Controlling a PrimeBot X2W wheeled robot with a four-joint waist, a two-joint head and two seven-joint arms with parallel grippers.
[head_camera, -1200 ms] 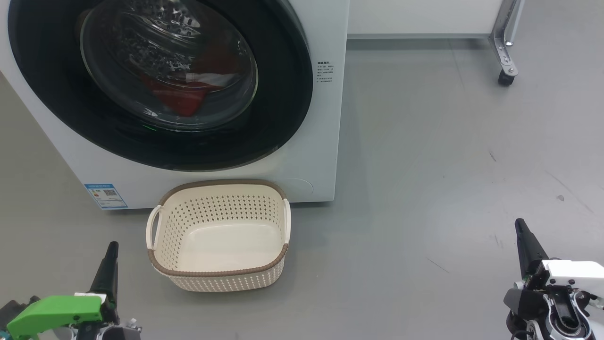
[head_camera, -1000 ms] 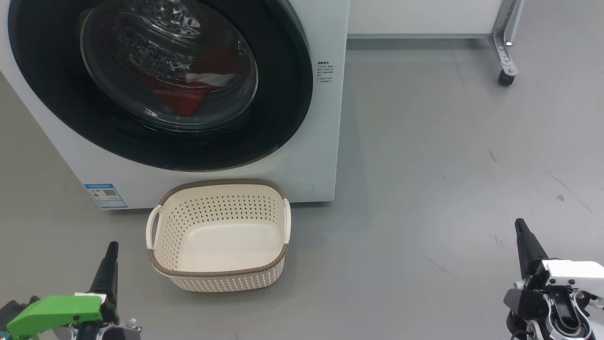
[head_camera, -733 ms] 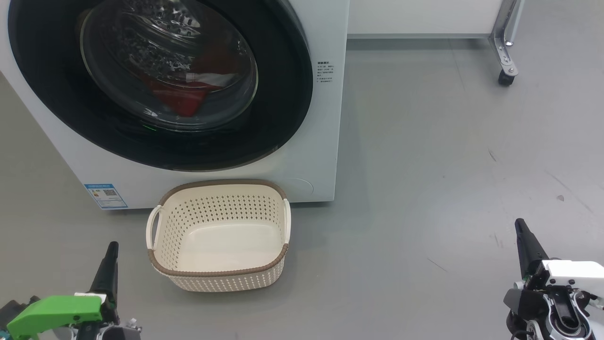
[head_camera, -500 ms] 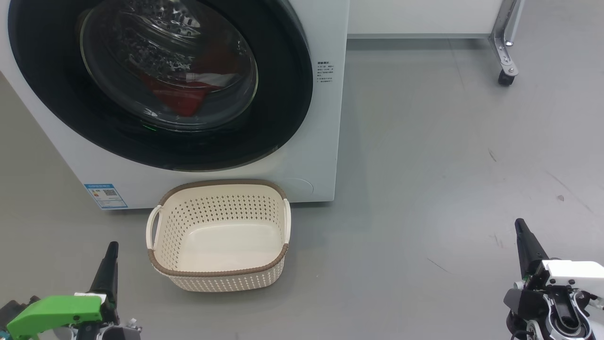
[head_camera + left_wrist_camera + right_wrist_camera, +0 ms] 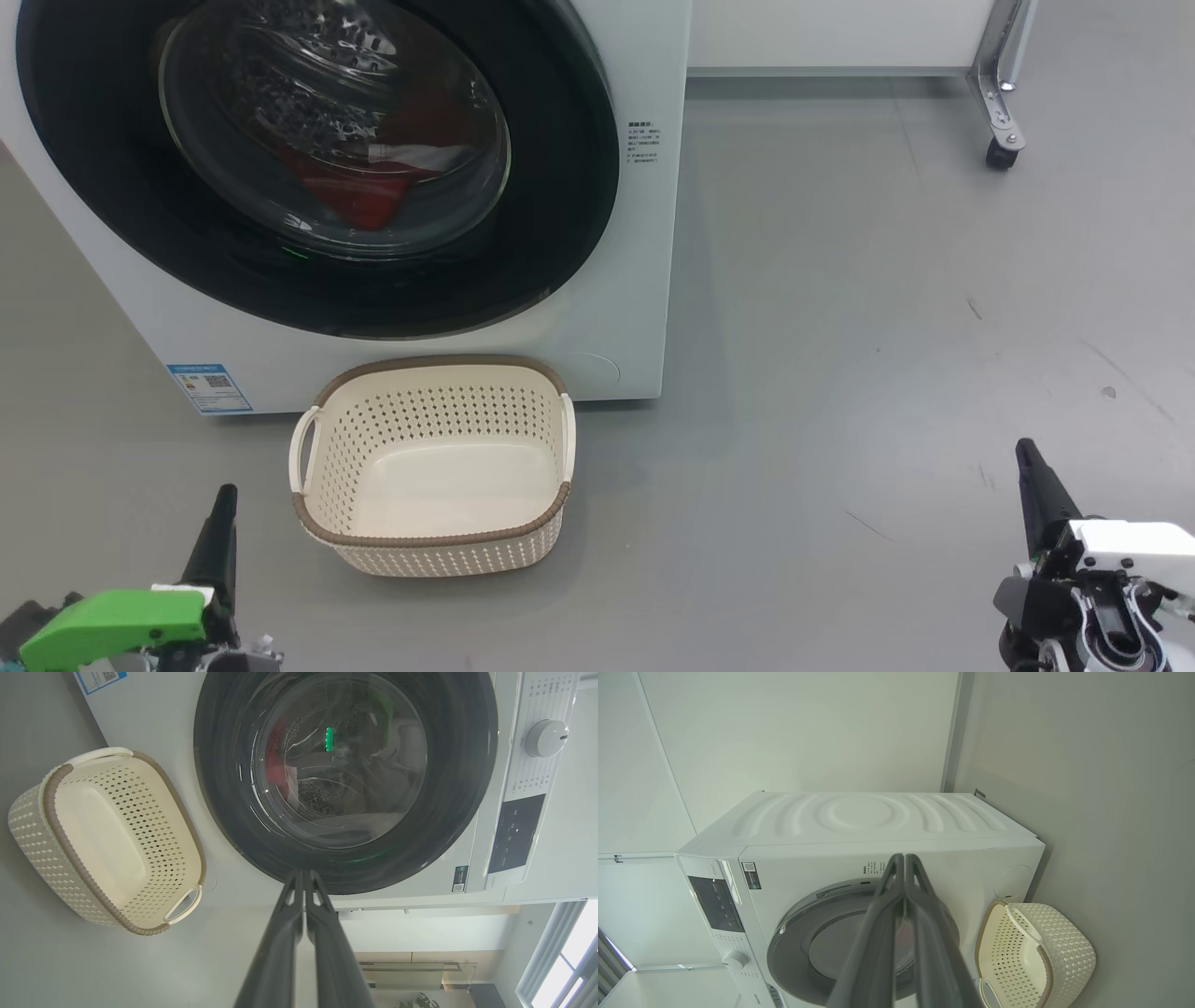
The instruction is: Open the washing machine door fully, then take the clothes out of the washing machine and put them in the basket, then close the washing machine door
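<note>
At the lower left of the head view we see our left pincer point(image 5: 224, 495), its two dark fingers pressed together and holding nothing. It hovers above the grey floor point(image 5: 840, 308), near the basket's left side but apart from it. Just beyond it, a blue label sticker point(image 5: 210, 385) sits at the bottom left corner of the washing machine point(image 5: 644, 280), the white box in the upper left. The washing machine door point(image 5: 560, 215) lies shut against the front, its glossy black rim ringing a clear glass bowl. Through that glass we make out the clothes point(image 5: 359, 191) inside the drum: red fabric with a white strip across it. Below the door the basket point(image 5: 434, 539) stands upright on the floor just in front of the machine's base. It is cream with a brown rim and a loop handle at each side, and it is empty. In the left wrist view a white dial point(image 5: 545, 738) and a dark control panel point(image 5: 516, 833) show on the machine's front. Farther right the floor carries a few scuffs, and a metal leg on a black caster point(image 5: 1001, 154) stands near the top right. At the lower right our right pincer point(image 5: 1025, 448) is closed and empty too, well apart from the basket and the machine.
</note>
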